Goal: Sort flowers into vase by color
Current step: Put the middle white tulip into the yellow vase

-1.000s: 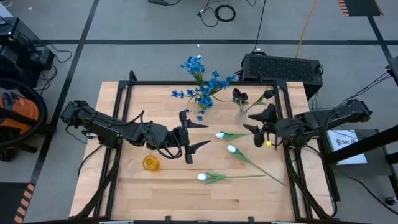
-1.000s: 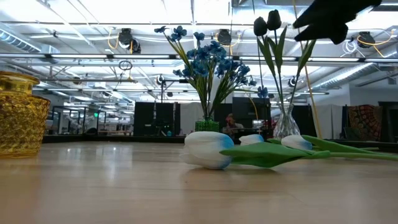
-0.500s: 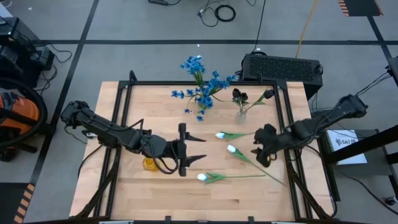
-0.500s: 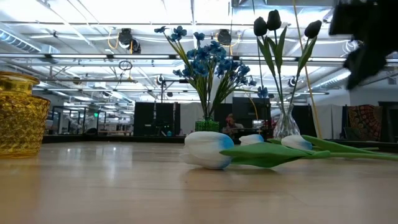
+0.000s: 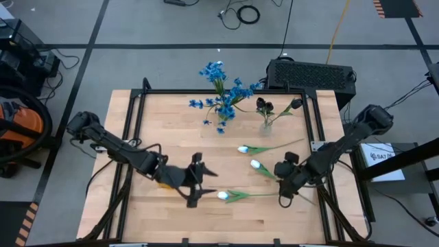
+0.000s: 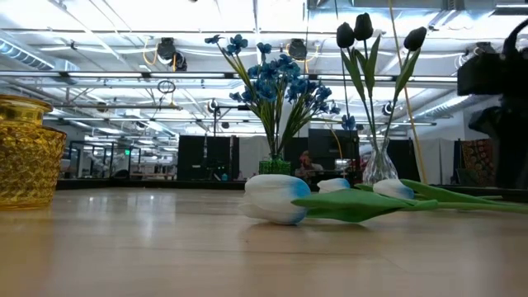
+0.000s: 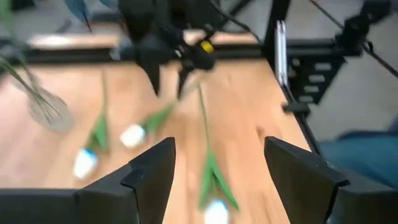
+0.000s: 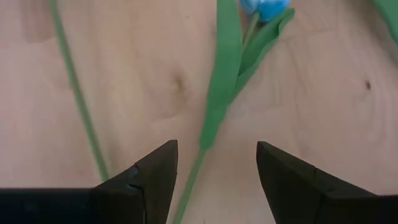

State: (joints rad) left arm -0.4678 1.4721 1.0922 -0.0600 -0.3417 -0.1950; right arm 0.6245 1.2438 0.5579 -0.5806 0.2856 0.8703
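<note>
The scene was lit brightly and evenly from overhead; rows of ceiling lights (image 6: pixel 247 16) were blown out to white in the low view. Soft glare was spread across the wooden counter (image 6: pixel 165 247) there, and only faint shadows were cast. The left wrist view was smeared by motion blur. The right wrist view was rendered sharp, its wood grain resolved.

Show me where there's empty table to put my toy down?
The table's near strip, below the lowest white tulip, is bare. So is the far left corner, left of the blue flowers. The middle and right are crowded: three white tulips lie there, with the left tool and right tool among them, both open. The dark tulips fill the far right.
</note>
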